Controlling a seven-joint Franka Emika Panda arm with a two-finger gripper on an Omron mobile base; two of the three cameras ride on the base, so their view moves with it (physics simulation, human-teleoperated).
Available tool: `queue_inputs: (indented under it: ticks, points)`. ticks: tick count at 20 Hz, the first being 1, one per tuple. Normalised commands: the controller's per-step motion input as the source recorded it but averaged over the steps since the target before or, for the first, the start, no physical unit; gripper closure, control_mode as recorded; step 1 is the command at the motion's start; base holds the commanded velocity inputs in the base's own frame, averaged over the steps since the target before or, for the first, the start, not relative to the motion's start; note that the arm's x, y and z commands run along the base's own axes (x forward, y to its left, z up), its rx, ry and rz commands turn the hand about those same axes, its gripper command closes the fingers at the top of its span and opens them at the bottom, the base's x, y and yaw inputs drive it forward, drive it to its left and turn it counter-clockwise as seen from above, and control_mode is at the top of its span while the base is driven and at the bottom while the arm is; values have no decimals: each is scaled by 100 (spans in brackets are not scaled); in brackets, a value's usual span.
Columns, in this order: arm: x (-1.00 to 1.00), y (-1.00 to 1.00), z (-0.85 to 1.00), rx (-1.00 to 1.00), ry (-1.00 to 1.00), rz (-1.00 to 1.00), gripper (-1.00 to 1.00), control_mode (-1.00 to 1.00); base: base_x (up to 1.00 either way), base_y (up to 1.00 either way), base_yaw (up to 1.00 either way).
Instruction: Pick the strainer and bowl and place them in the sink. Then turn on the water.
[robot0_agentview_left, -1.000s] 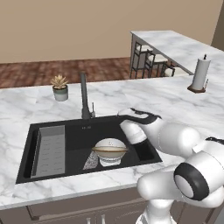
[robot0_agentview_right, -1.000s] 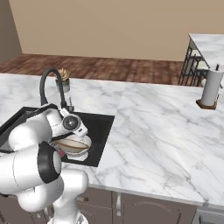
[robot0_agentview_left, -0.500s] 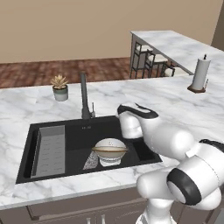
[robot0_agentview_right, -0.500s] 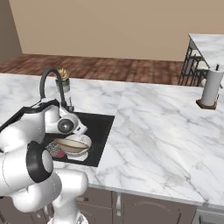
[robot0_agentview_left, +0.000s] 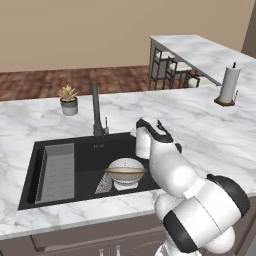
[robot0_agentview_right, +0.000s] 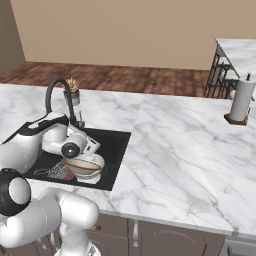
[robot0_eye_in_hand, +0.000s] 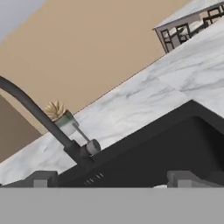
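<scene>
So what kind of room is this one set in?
A rendered home kitchen, by the look of it: a black sink with a tall dark faucet set in a marble counter, a paper towel roll on its stand, and a second counter with stools behind.

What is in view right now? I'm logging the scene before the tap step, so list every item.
bowl: one, white with tan band, in the sink.
strainer: one, silver mesh, in the sink beside the bowl.
sink: one, black, set in the counter.
ribbed tray: one, grey, at the sink's left end.
faucet: one, dark, behind the sink.
potted plant: one, tan, on the counter.
paper towel roll: one, white, far right counter.
gripper: one, open, facing the faucet.
</scene>
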Motion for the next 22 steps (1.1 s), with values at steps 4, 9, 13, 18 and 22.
queue_inputs:
  ticks: [4,9,13,18,22]
  points:
    - [0,0,4,-7,-12,0,-100,-100,0,0,0]
    - [0,0,17,-5,-13,0,-100,-100,0,0,0]
    - [0,0,19,-3,-17,0,-100,-100,0,0,0]
    - [0,0,12,-5,-21,0,-100,-100,0,0,0]
    - [0,0,3,-4,-18,4,-100,-100,0,0,0]
